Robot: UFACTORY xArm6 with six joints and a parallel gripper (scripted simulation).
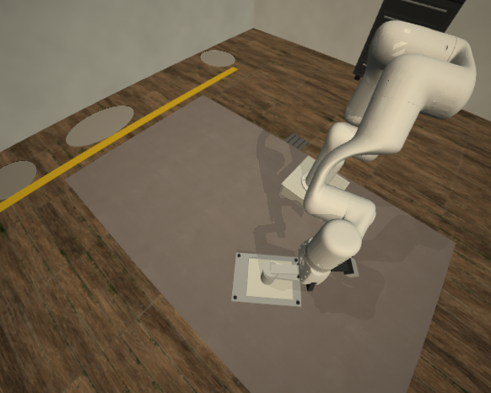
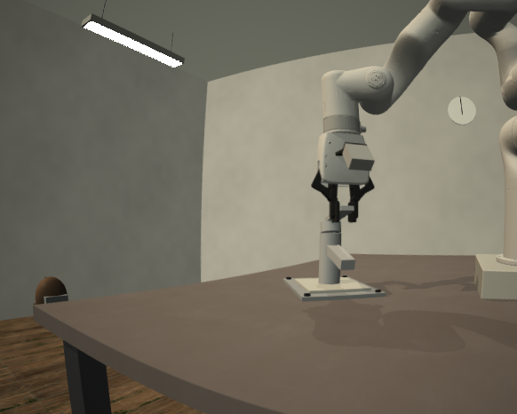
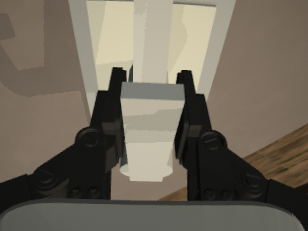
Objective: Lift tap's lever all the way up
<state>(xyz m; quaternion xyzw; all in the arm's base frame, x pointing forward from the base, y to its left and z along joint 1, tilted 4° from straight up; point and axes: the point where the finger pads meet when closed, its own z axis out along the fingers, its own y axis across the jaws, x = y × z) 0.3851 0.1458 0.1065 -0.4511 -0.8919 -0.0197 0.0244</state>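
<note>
The tap (image 2: 329, 258) stands upright on a pale base plate (image 2: 334, 288) on the brown table, its spout (image 2: 340, 257) sticking out low on the column. The lever (image 2: 345, 208) juts from the top of the column and is tilted up. My gripper (image 2: 342, 216) points straight down over it, and its black fingers are shut on the lever's two long sides. In the wrist view the lever (image 3: 153, 127) sits between the fingers, with the spout (image 3: 154, 28) and the base plate (image 3: 154, 34) below. From above, my wrist hides the gripper and covers the lever's end (image 1: 282, 268).
My arm's base block (image 2: 504, 278) stands on the table behind and to the right of the tap. The table's edge (image 2: 116, 342) runs along the near left, above a wooden floor. A dark cabinet (image 1: 411, 25) stands by the far wall.
</note>
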